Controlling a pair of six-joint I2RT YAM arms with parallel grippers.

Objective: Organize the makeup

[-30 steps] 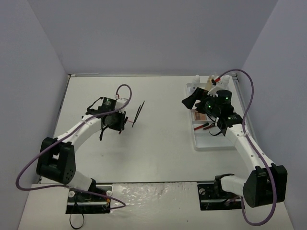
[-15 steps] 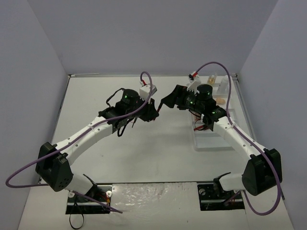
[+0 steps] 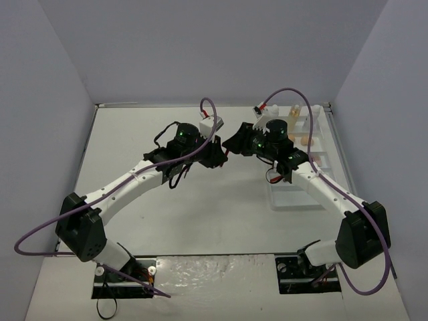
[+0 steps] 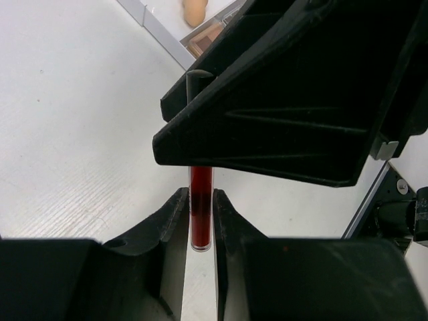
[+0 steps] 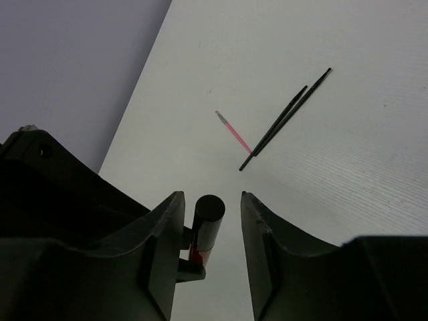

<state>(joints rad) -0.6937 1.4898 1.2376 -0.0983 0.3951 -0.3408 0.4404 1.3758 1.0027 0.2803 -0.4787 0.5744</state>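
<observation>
A red lip tube (image 4: 200,214) with a black cap (image 5: 208,224) is held above the table's middle, with my left gripper (image 4: 199,197) shut on its red body. From the opposite side my right gripper (image 5: 211,197) straddles the cap. Its left jaw is at the cap, while a gap remains at the right jaw, so it is open. In the top view the two grippers meet at the tube (image 3: 227,148). Thin black brushes (image 5: 284,120) and a pink one (image 5: 234,130) lie on the table beyond.
The white compartmented tray (image 3: 294,198) stands at the right, with beige sponges (image 3: 304,140) and an amber bottle (image 3: 295,110) at its far end. The left wrist view catches a sponge (image 4: 195,8) and a palette (image 4: 207,41) in the tray.
My left arm carried the lip tube right toward the middle. My right gripper swung left off the tray to meet it, and its jaws have narrowed around the cap.
</observation>
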